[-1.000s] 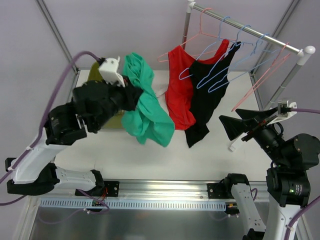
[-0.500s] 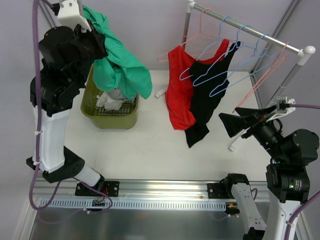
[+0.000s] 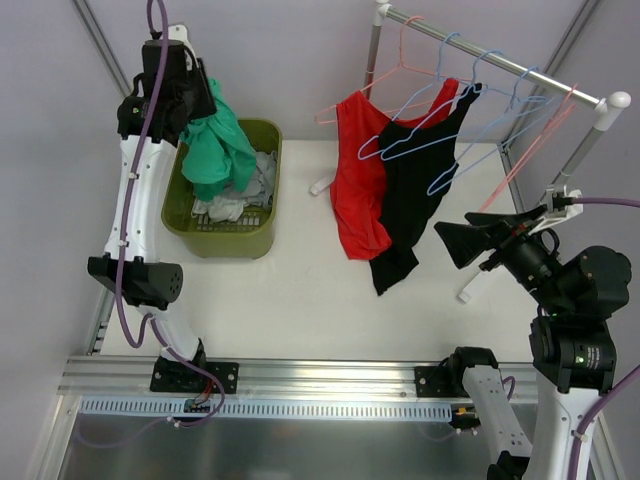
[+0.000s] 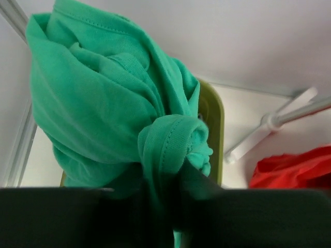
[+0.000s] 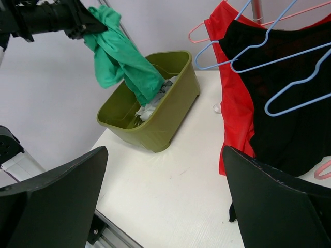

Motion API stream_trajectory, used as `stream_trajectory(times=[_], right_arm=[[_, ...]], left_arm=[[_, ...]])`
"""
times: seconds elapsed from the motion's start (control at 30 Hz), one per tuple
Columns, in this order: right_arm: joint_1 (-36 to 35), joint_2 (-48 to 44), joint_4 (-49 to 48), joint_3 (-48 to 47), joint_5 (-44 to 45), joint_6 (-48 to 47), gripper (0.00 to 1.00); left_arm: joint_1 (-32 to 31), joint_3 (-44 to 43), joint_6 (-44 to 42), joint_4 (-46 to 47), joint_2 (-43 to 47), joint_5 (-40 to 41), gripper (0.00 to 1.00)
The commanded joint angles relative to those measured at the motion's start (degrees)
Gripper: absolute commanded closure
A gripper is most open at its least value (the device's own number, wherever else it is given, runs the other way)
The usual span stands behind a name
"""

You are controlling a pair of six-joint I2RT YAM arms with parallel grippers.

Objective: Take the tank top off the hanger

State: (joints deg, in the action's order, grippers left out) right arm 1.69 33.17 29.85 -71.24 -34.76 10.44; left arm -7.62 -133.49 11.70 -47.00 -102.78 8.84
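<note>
— Looking over the room, what do you see?
— A smooth white desk [image 3: 300, 290] between pale walls. A rectangular olive plastic basket [image 3: 225, 242] sits at its left, with crumpled pale cloth [image 3: 235, 205] inside.
— And the tank top?
— The soft green knit tank top [image 3: 215, 150] hangs bunched over that basket, clenched in the left claw [image 3: 190, 100], off any hanger. The right claw [image 3: 455, 232] hovers spread wide, holding nothing.
— Nearby?
— A red tank top [image 3: 355, 180] and a black tank top [image 3: 415, 190] hang on thin wire hangers [image 3: 470, 160] from a metal rail [image 3: 500, 62].

top: overhead, whole table [image 3: 300, 290] | left wrist: close on green top [image 4: 103, 103] | right wrist: far; all share basket [image 5: 165, 124]
</note>
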Motion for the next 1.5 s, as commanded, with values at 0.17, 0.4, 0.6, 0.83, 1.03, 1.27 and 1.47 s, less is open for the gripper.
stream_trajectory(times=[0.17, 0.4, 0.6, 0.83, 1.03, 1.27, 1.47], right_arm=[[0.4, 5.2, -3.3, -1.2, -3.1, 1.7, 0.01], [0.4, 9.2, -14.9, -1.9, -10.2, 8.8, 0.01], [0.4, 9.3, -28.0, 0.1, -7.2, 20.0, 0.01], [-1.8, 20.4, -16.8, -14.4, -2.7, 17.5, 0.00], [-10.1, 34.9, -2.1, -31.8, 11.1, 9.1, 0.02], [-15.1, 47.3, 0.6, -39.9, 30.5, 6.3, 0.20], [-18.3, 58.6, 1.0, -48.1, 36.9, 2.4, 0.23]], left_arm=[[-0.5, 8.3, 2.3, 4.3, 6.1, 0.0, 0.01], [-0.6, 16.3, 4.0, 4.2, 19.1, -0.3, 0.01], [-0.6, 36.6, 7.6, 4.2, 34.3, -8.4, 0.01], [-0.6, 55.0, 7.5, 4.3, 50.0, -11.0, 0.01], [-0.6, 66.0, 3.9, 5.5, 60.1, -9.5, 0.01], [-0.6, 77.6, 7.2, 8.8, 68.2, -4.3, 0.01], [-0.6, 80.1, 5.3, 10.0, 68.9, -2.7, 0.01]])
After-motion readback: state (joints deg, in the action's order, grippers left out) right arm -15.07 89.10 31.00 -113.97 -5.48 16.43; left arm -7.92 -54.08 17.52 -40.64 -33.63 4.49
